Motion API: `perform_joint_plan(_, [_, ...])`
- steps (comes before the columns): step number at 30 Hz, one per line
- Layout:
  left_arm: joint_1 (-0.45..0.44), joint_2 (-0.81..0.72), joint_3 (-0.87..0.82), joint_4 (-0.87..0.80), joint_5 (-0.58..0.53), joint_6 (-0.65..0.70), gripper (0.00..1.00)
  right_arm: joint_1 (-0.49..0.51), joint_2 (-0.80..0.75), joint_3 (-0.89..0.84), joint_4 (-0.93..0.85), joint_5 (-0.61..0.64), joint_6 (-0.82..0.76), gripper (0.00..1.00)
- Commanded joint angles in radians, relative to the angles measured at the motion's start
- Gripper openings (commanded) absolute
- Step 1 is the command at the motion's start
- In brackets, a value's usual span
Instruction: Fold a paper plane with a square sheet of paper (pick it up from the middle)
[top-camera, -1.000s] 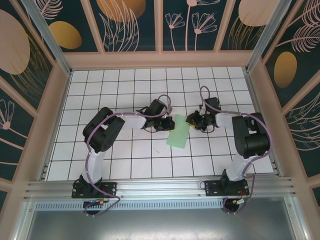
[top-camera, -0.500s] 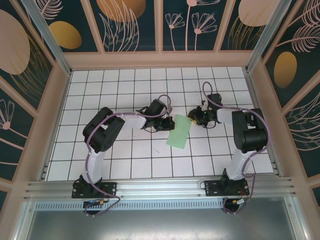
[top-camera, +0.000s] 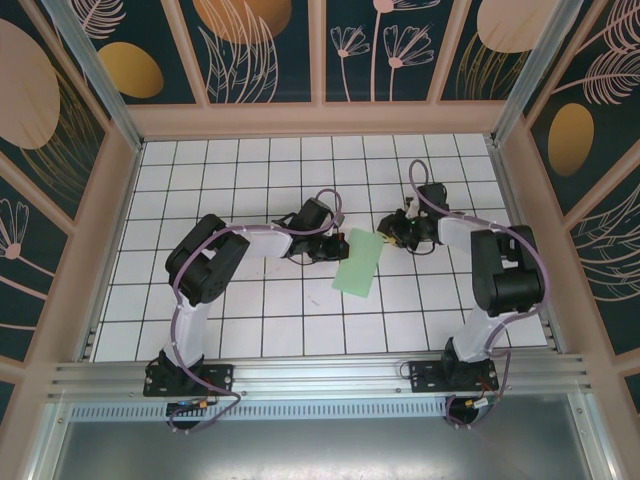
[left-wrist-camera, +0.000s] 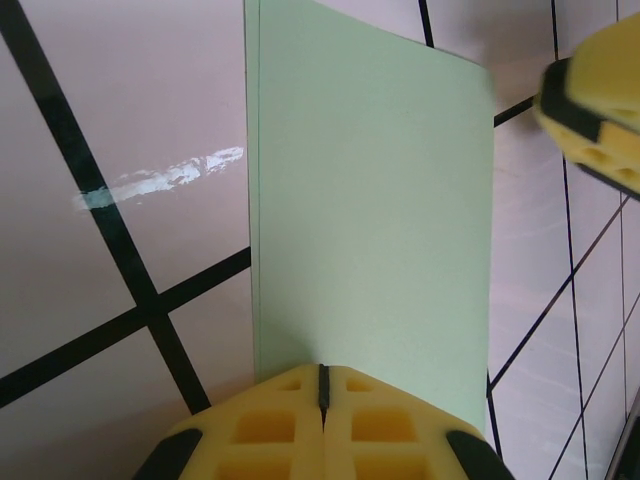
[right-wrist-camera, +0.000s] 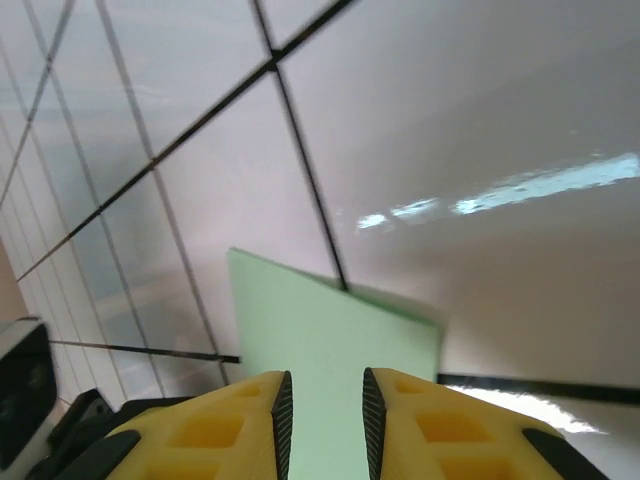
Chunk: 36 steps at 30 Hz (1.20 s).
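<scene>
- Thin, pale green square sheet of paper (top-camera: 357, 265) lies as a narrow rectangle on the white grid-tiled table (top-camera: 250, 325), between the arms; doubled layers along one long edge suggest the half fold is done
- Left gripper (left-wrist-camera: 322, 372) is clenched on one short end; right gripper (right-wrist-camera: 325, 385) has its jaws slightly parted over the other corner of that end, pinching nothing
- Left to do, I judge: nose corners and wing folds; no dart shape yet
</scene>
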Motion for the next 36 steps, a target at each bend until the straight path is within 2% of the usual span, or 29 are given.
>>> perform_joint_plan(1, [-0.005,0.035,-0.026,-0.106,-0.06,0.014,0.0,0.038,-0.109,-0.04,-0.041,0.032,0.018,0.3])
perform_joint_plan(8, [-0.004,0.035,-0.026,-0.103,-0.057,0.014,0.0,0.118,-0.165,-0.193,0.047,0.016,0.092,0.29])
perform_joint_plan(14, [-0.004,0.038,-0.028,-0.1,-0.057,0.012,0.0,0.127,-0.132,-0.263,0.063,0.04,0.094,0.29])
perform_joint_plan(21, [-0.005,0.04,-0.028,-0.1,-0.053,0.016,0.0,0.127,-0.108,-0.267,-0.005,0.105,0.069,0.29])
perform_joint_plan(28, [-0.005,0.034,-0.039,-0.095,-0.055,0.015,0.0,0.149,-0.228,-0.242,0.006,0.052,0.099,0.3])
perform_joint_plan(33, [-0.004,0.03,-0.042,-0.089,-0.054,0.011,0.0,0.181,-0.223,-0.286,0.082,0.0,0.148,0.3])
perform_joint_plan(36, [-0.005,0.03,-0.042,-0.093,-0.054,0.014,0.0,0.192,-0.199,-0.309,0.081,0.034,0.151,0.3])
